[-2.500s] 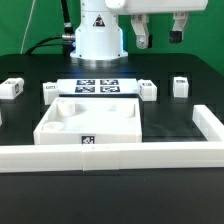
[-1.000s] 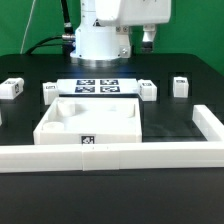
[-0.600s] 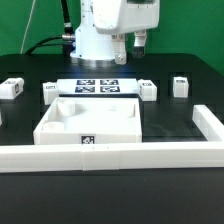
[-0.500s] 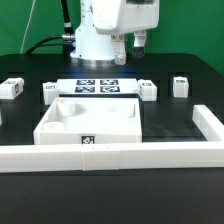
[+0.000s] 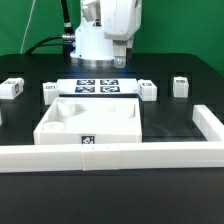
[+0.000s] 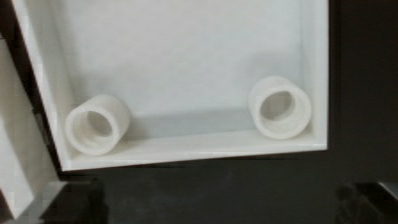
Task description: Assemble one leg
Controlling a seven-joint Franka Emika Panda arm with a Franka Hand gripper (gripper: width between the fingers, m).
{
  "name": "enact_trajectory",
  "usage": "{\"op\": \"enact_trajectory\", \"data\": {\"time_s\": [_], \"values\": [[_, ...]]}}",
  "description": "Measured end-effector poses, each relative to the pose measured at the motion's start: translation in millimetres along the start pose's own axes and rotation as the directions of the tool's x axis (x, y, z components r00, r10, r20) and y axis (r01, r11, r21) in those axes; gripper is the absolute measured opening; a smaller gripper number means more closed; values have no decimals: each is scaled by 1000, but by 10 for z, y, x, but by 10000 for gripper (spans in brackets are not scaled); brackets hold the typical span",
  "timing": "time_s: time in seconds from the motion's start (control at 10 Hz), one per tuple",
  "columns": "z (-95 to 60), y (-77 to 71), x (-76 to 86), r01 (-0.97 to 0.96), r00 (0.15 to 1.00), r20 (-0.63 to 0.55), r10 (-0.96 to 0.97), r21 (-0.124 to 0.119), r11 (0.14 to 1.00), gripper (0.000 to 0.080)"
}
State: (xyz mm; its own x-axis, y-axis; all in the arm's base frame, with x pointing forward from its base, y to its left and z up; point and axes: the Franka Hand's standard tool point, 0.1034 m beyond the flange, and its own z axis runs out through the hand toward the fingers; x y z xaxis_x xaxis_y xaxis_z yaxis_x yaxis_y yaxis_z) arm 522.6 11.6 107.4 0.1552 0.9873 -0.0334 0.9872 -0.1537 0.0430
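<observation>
Exterior: gripper [image 5: 120,58] hangs above the marker board [image 5: 97,86], behind the white tray piece [image 5: 60,130]. The fingers are apart. Nearest leg [image 5: 148,90] lies on the table [image 5: 110,200], just beside the board on the exterior view's right, apart from the gripper.
Wrist: tray piece corner [image 6: 178,60], two round sockets [image 6: 276,107].

The arm [image 5: 97,40] is white & round, w/ a fat smooth bottom part. A grey ring [image 5: 96,61] goes round its foot. Up top is a white boxy bit. The claw [image 5: 121,57] is grey. A thin black cable [image 5: 66,14] sits behind.
</observation>
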Motion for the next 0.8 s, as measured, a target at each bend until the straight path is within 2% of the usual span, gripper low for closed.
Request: {"op": "enact_trajectory", "data": {"time_s": [0.1,0.3,0.5,0.6,0.7,0.8], "values": [[40,-26,-51,-2,1000,3,2,10,1000,650],[34,-17,-40,-4,1000,2,4,7,1000,650],[95,-34,-54,-22,1000,3,22,17,1000,650],[207,-50,-174,2,1000,-4,-2,5,1000,650],[335,-100,-286,-6,1000,-4,6,20,1000,650],[478,-150,-329,-17,1000,-7,17,31,999,650]]}}
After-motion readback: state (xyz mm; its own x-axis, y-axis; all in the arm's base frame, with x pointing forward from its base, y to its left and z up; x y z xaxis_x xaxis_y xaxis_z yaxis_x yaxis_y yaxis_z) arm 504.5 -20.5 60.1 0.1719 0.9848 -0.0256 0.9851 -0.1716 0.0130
